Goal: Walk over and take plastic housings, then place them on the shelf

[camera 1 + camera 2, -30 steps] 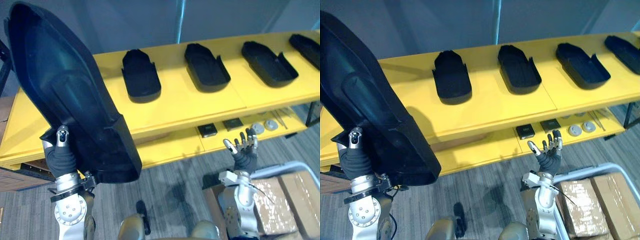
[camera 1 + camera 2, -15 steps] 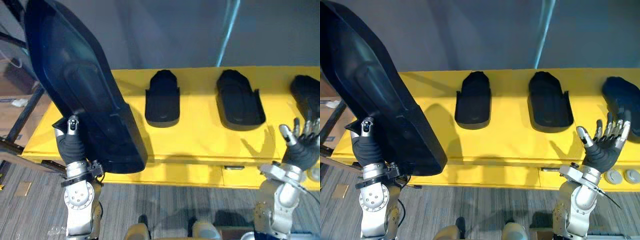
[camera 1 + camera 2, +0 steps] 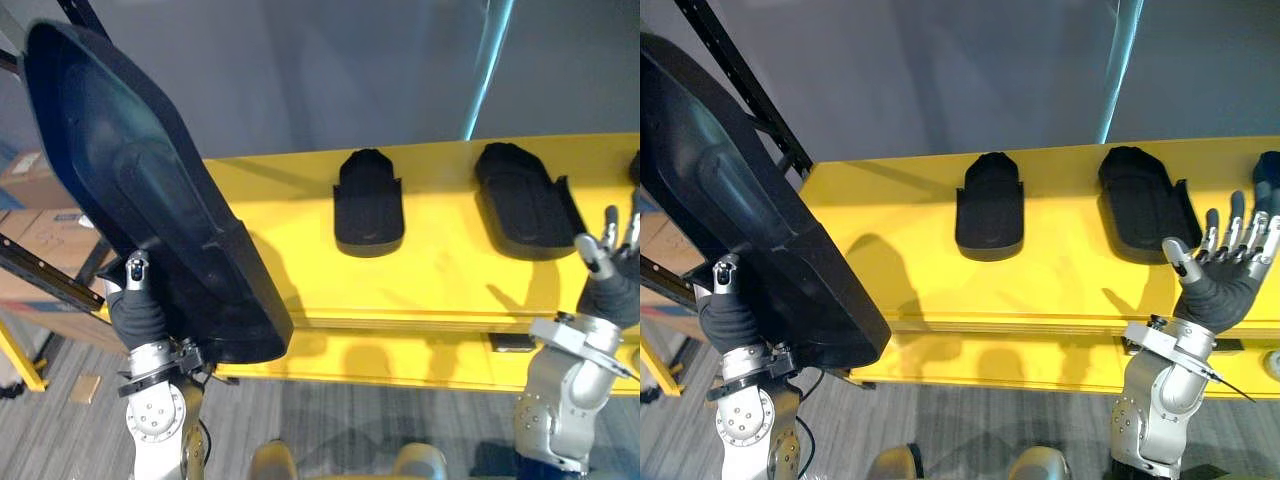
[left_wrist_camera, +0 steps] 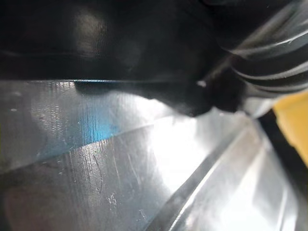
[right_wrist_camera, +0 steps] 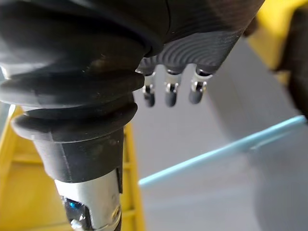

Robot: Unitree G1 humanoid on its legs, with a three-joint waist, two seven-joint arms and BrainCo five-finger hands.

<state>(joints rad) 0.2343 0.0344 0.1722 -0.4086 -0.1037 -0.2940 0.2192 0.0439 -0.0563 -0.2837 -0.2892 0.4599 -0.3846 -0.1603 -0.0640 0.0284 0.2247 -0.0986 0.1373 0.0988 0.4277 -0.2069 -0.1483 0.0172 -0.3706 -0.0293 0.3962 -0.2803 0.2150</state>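
The left hand carries the large plastic housing before the yellow shelf's left end. Its fingers hide behind it, so I cannot tell the grip. The housing's long axis tilts, narrow end up and leftward. The left wrist view adds its glossy surface. The right eye view shows the right hand open, fingers spread.

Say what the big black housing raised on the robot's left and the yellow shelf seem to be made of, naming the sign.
Big housing: looks like moulded plastic, black, semi-gloss; soft highlights slide over its smooth formed ridges and raised rim.
Shelf: probably painted metal or coated board, yellow, satin; flat even colour with soft shadows, core material not visible.
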